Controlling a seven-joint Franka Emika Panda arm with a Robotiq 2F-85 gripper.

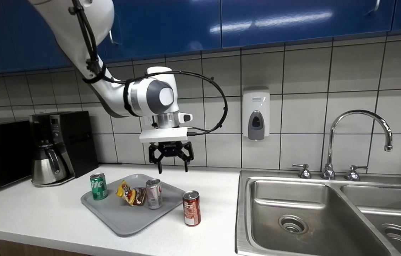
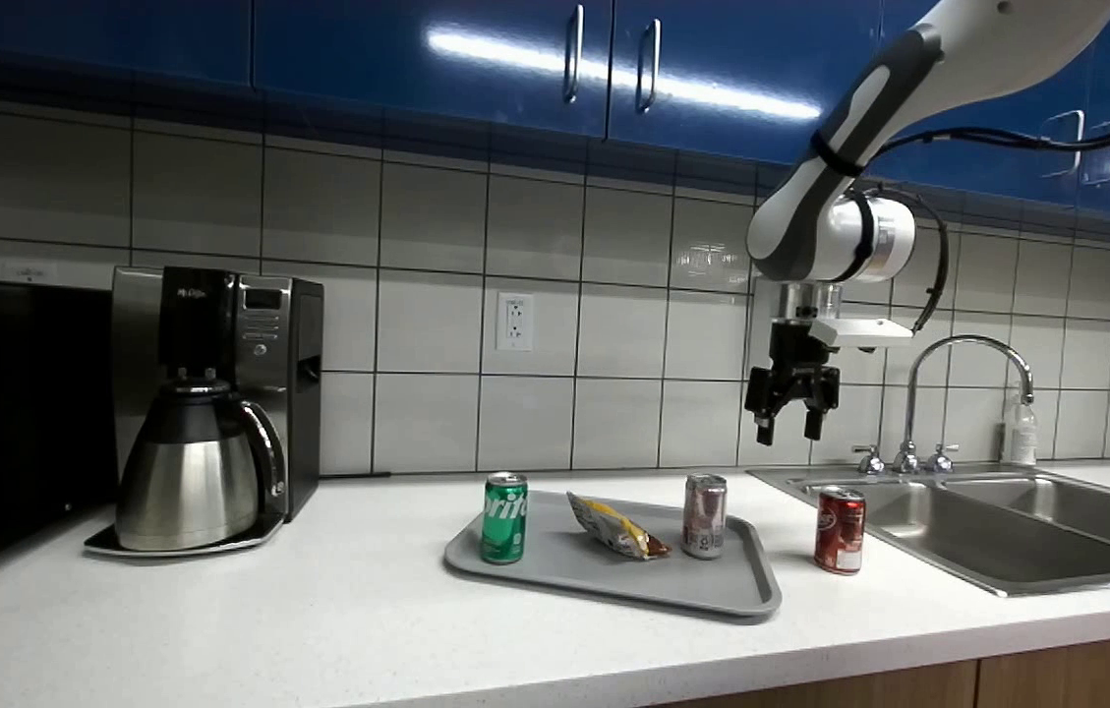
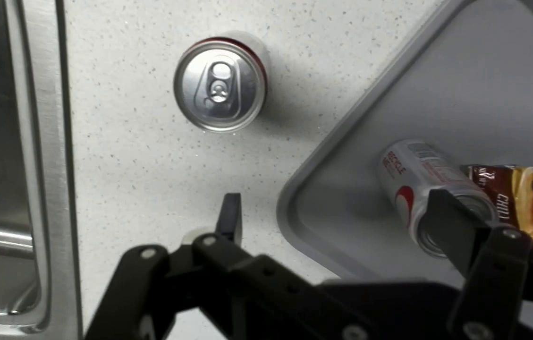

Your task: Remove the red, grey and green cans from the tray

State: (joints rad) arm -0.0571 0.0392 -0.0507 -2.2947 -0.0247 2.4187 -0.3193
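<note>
The red can [image 1: 191,209] stands upright on the counter [image 1: 218,202], off the tray [image 1: 125,221], lower than the parted jaws and to their right in both exterior views; the wrist view shows its round metal top. Silvery with red marks, the grey can [image 2: 705,518] stands upright on the tray, below the jaws and to their left, partly hidden behind one jaw in the wrist view. Farthest from the jaws, well to their left, the white-lettered green can [image 2: 503,521] stands upright near the tray's edge. The tray, grey and round-cornered, lies flat.
</note>
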